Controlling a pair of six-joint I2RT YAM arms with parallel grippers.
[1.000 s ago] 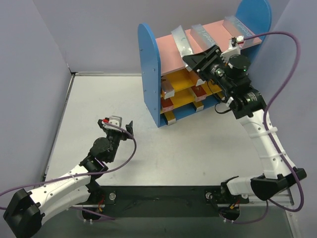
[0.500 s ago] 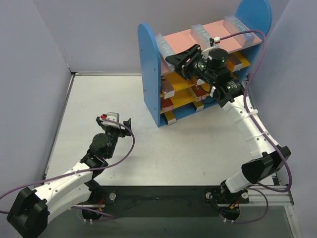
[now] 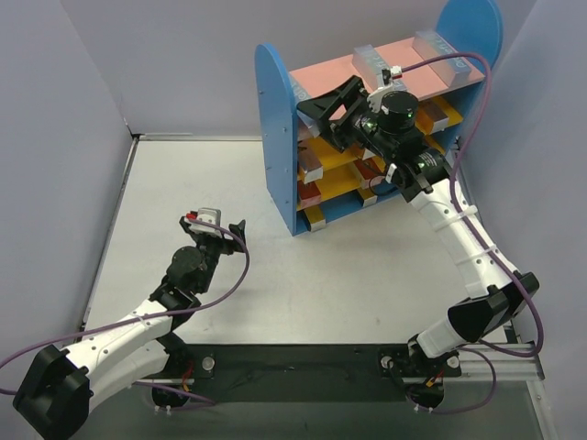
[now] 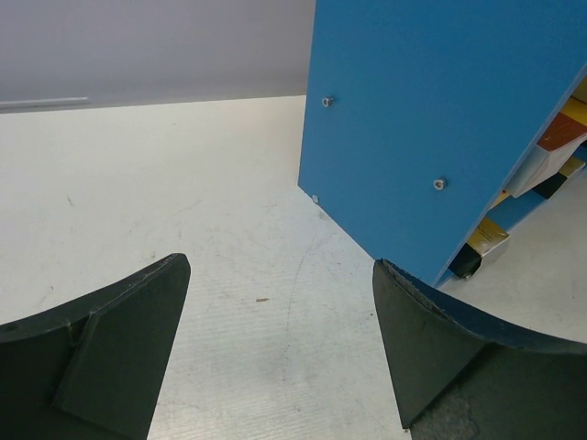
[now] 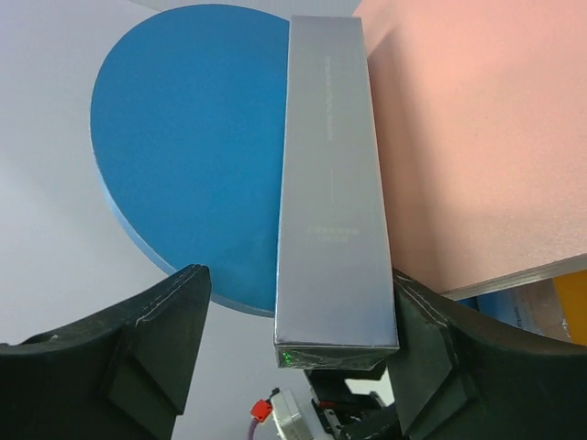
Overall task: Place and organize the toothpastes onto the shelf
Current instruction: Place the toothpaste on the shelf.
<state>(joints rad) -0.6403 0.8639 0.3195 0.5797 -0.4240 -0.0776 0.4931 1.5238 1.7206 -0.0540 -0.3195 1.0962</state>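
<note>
We count one shelf (image 3: 275, 119), three silver-grey toothpaste boxes (image 3: 370, 60) on its pink top board (image 3: 405, 49), and two robot arms (image 3: 470, 249); the lower boards' boxes are too hidden to count.

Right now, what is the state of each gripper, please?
Left gripper: open, holding nothing.
Right gripper: open; the long silver-grey cardboard toothpaste box lies between its fingers, not clamped.

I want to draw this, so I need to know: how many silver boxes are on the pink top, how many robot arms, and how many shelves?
silver boxes on the pink top board: 3
robot arms: 2
shelf: 1
Total: 6
</note>
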